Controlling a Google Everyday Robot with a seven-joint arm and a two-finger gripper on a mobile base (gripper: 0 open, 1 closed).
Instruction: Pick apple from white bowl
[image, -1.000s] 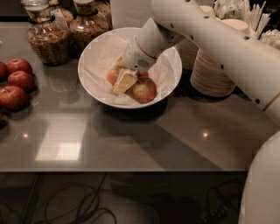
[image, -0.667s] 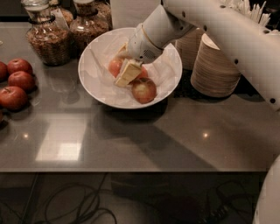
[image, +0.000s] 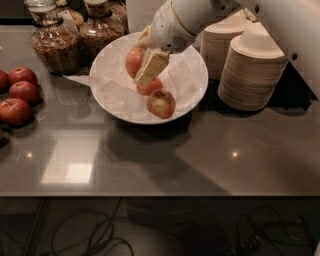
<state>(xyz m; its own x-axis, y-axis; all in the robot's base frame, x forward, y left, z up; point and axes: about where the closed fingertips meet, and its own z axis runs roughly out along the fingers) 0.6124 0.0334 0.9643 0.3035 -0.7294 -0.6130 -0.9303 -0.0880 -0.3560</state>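
Note:
The white bowl (image: 196, 95) stands at the back middle of the grey counter and is lined with crumpled white paper (image: 117, 95). My gripper (image: 142, 62) hangs over the bowl's left half, with a beige finger (image: 154, 66) on the right of the orange-red apple (image: 132, 60). It is shut on the apple and holds it just above the paper. Two more apples lie in the bowl: an orange-red one (image: 150, 88) below the finger and one with a yellow-green patch (image: 161, 103) near the front.
Five dark red apples (image: 17, 95) lie at the left edge. Two glass jars (image: 52, 42) stand behind the bowl on the left. Two stacks of beige disposable bowls (image: 255, 70) stand right of the bowl. Cables lie on the floor under the counter.
My gripper has risen and moved back with the apple in it. A second orange-red apple under it has come into sight.

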